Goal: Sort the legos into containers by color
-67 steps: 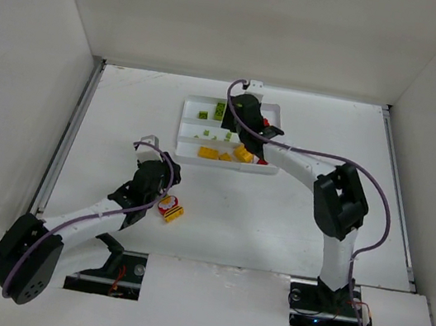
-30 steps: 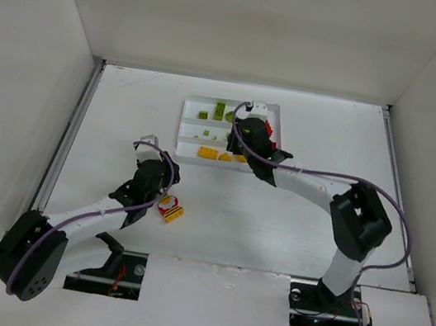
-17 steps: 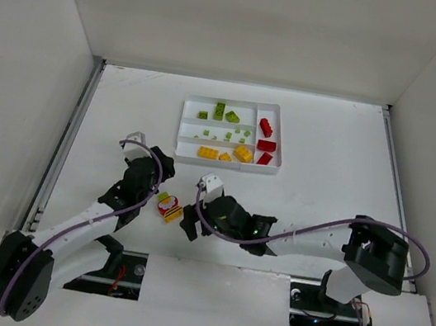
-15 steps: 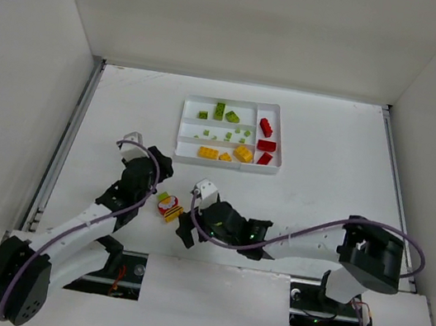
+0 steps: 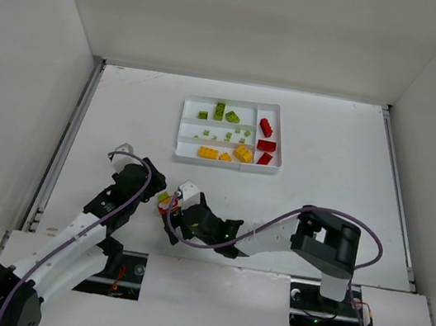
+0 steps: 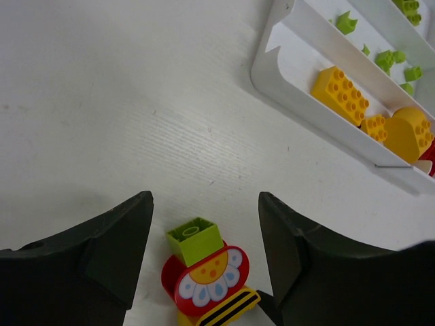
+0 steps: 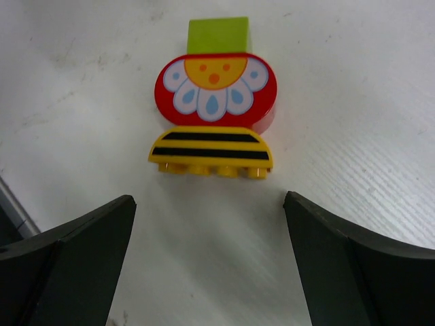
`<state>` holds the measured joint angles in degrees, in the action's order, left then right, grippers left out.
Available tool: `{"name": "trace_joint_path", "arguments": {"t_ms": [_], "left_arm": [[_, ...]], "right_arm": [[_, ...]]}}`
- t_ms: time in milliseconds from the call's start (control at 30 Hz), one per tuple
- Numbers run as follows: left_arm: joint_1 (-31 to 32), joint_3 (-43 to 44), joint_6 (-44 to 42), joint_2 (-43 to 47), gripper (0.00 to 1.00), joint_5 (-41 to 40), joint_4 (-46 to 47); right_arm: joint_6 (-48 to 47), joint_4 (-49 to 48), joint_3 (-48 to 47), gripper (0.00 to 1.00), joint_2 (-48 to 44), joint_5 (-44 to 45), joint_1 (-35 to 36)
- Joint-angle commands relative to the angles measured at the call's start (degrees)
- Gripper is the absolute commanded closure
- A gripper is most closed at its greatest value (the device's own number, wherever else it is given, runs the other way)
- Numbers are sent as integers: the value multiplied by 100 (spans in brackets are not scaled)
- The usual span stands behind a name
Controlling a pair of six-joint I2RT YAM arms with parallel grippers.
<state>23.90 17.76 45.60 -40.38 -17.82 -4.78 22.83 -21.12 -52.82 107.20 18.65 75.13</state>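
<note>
Straddling the brick clump (image 6: 204,272), the left gripper (image 6: 204,198) stands spread.

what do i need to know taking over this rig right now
Left gripper: open, empty, jaws either side of the clump's green end, not touching.
Right gripper: open wide, empty, facing its yellow striped end.
Clump (green, red flower, yellow striped bricks joined) lies on the table near the arm bases.
Tray holds green bricks in two long slots, yellow bricks in the near slot, red bricks in the crosswise slot.
Done: loose bricks sorted.
Left: split the clump, bin each piece by colour.
</note>
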Motion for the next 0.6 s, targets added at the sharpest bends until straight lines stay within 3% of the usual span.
{"name": "trace_joint_path", "arguments": {"t_ms": [0,200,400,567], "left_arm": [[-48,149,712,144,39,-10,-875],[-66,105,827,4,38,-2,-946],[22,0,906,-14,37,42,-867],[93,17,924,-49,34,384,-666]], "right_arm": [[-7,-304,-281,6,239,384,84],[-42,-375,-510,15,565,622,155],[-15,-489,-362,43,461,771,164],[-191,-586,60,47,-233,798,120]]}}
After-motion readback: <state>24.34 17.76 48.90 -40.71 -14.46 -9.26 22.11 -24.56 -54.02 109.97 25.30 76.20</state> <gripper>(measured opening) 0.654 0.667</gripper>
